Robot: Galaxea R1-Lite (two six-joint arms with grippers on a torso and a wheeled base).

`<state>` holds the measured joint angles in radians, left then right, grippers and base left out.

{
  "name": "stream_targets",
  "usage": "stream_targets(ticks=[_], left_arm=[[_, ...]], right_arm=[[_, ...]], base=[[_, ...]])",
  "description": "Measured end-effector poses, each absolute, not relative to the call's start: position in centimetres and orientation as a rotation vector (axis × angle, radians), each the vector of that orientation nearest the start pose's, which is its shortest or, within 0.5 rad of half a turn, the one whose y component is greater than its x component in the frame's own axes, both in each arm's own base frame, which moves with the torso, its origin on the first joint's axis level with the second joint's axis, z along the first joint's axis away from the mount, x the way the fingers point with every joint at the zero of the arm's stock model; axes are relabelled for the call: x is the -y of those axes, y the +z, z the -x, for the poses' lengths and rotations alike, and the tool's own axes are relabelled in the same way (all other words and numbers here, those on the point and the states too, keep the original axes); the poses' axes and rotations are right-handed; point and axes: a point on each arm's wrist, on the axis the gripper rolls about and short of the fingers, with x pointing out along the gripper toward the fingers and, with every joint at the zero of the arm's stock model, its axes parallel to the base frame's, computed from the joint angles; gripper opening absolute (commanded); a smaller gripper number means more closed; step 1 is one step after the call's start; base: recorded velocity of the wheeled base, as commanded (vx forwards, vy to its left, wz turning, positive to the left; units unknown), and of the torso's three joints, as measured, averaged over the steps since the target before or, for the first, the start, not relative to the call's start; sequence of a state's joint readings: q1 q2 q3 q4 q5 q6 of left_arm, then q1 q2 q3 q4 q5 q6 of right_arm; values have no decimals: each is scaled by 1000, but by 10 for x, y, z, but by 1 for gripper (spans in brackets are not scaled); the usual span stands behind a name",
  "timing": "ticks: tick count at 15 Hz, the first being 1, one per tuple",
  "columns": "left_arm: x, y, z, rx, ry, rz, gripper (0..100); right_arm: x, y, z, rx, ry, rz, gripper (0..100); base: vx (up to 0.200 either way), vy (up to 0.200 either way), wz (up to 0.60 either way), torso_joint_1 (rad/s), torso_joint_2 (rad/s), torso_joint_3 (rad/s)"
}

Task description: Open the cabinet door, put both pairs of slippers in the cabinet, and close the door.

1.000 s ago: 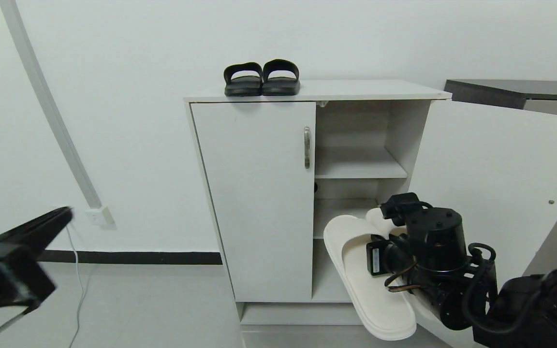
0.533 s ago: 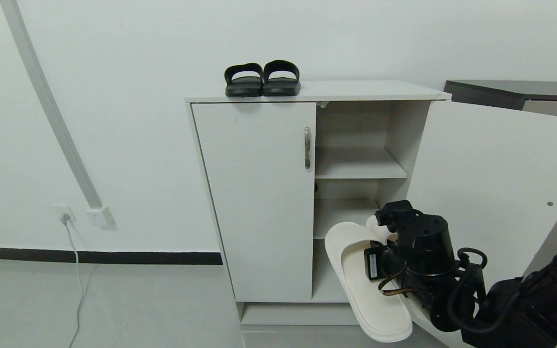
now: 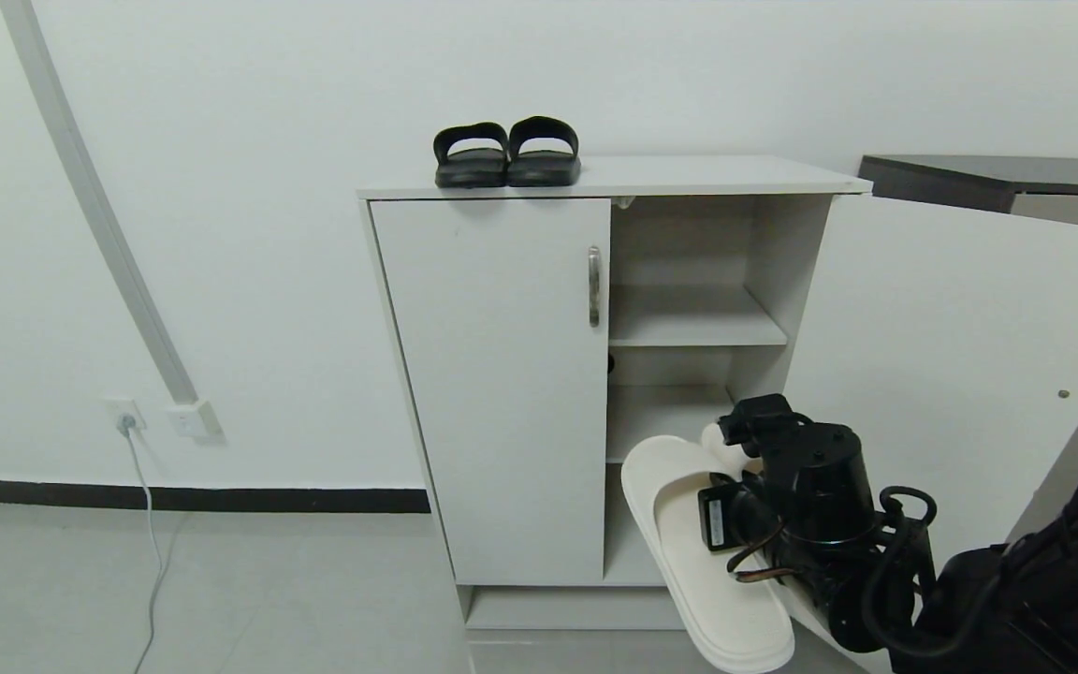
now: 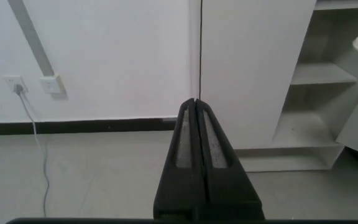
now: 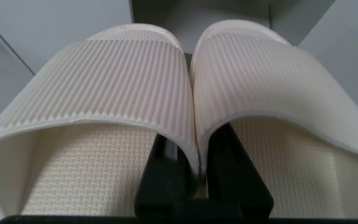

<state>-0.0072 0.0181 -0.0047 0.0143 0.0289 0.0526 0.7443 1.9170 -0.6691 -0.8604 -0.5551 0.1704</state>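
Head view: black slippers (image 3: 507, 154) sit at the cabinet (image 3: 707, 173) top's front-left edge. The right door (image 3: 951, 356) is open, and the right gripper (image 3: 734, 473) holds white slippers (image 3: 689, 524) before the lower shelves.
Left wrist view: the left gripper (image 4: 197, 143) is pressed closed and empty, facing the closed left door (image 4: 253, 62).
Right wrist view: the fingers (image 5: 163, 177) clamp both slippers' inner straps.

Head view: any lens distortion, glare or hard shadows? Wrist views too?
Head view: the wall conduit bows slightly, so some distortion near the edge; soft shadow under the black slippers; no glare. Right wrist view: white slippers evenly lit.
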Motion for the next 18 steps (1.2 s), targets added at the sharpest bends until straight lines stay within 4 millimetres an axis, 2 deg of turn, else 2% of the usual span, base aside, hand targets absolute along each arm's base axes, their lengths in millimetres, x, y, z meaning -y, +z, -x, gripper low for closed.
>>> stream_targets(ticks=[4,9,13,16,18], left_arm=[[0,75,23,-6,-10,-17,0],[0,75,23,-2,-10,-6,0],[0,75,23,-2,-10,-6,0],[0,75,23,-2,-9,-6,0],[0,75,23,-2,-10,-6,0]], right_arm=[[-211,102,-247,-297,161,48,0],[-223,95,-276,-235,13,23,0],[-237,77,-296,-226,-75,13,0],[-239,67,-301,-241,-80,25,0],[-242,63,-301,-245,-71,29,0]], base=[[0,0,0,0,0,0],[0,0,0,0,0,0],[0,-200,0,0,5,1],[0,-200,0,4,-1,5],[0,0,0,0,0,0]])
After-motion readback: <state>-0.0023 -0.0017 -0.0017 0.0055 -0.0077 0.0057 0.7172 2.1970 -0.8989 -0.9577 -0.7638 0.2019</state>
